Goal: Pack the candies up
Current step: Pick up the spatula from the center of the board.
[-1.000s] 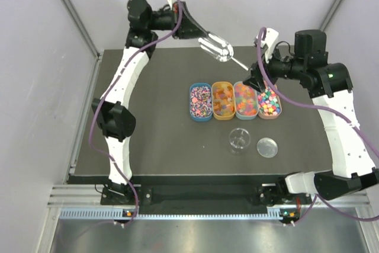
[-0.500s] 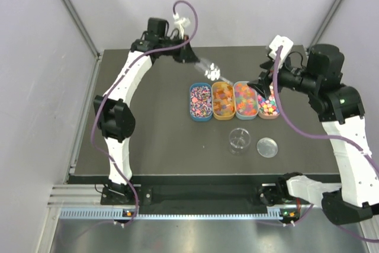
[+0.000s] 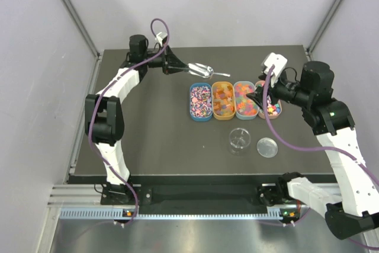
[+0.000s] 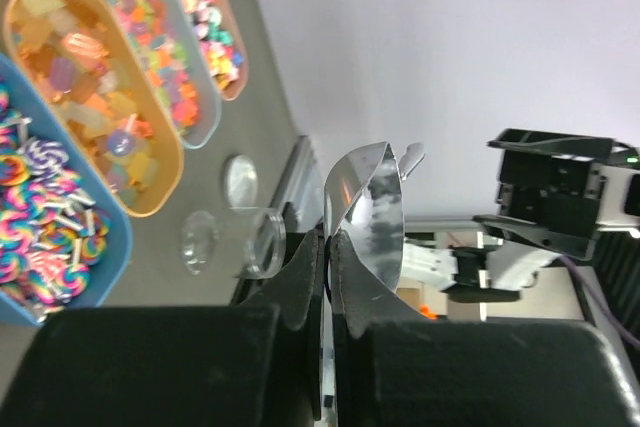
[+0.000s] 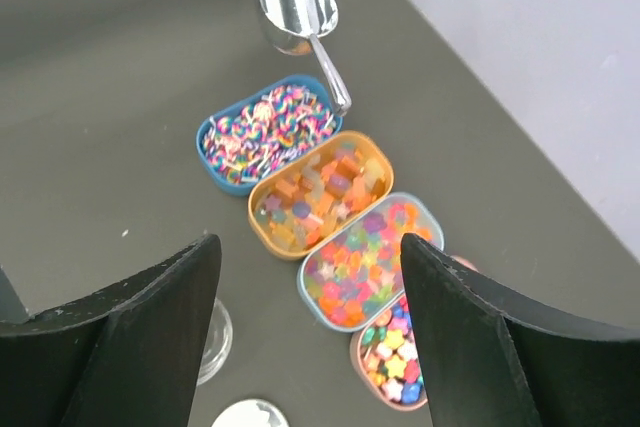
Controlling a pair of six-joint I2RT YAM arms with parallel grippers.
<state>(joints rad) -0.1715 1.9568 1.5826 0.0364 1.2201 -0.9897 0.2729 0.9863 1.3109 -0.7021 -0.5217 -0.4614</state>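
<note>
There are four oval trays in one row on the dark table (image 3: 154,128), touching side to side: a blue tray (image 3: 201,119), an orange tray (image 3: 224,117), a light blue tray (image 3: 246,117) and a pink tray (image 3: 271,116). The candies (image 5: 320,192) lie in these trays, one kind to each. The blue tray holds striped pink, black and white bits, the orange one holds orange and yellow gummies, the light blue one holds rainbow gummies and the pink one holds small bright pieces. They are too many and too small to count.

There is one metal scoop (image 3: 201,69), one clear jar (image 3: 239,140) and one round lid (image 3: 267,147). The jar and lid stand side by side but apart, nearer the arms than the trays.

The left gripper (image 4: 328,242) is clamped tight on the scoop's bowl and holds it above the table, behind the blue tray. The bowl is empty.

The right gripper (image 5: 308,247) has its jaws spread wide with nothing between them, and it hangs over the right end of the row.

From above, that gripper covers the far part of the pink tray. In the right wrist view one finger (image 5: 130,337) hides most of the jar, and the lid is cut off by the bottom edge. In the left wrist view the blue tray is cut off at the left edge.
</note>
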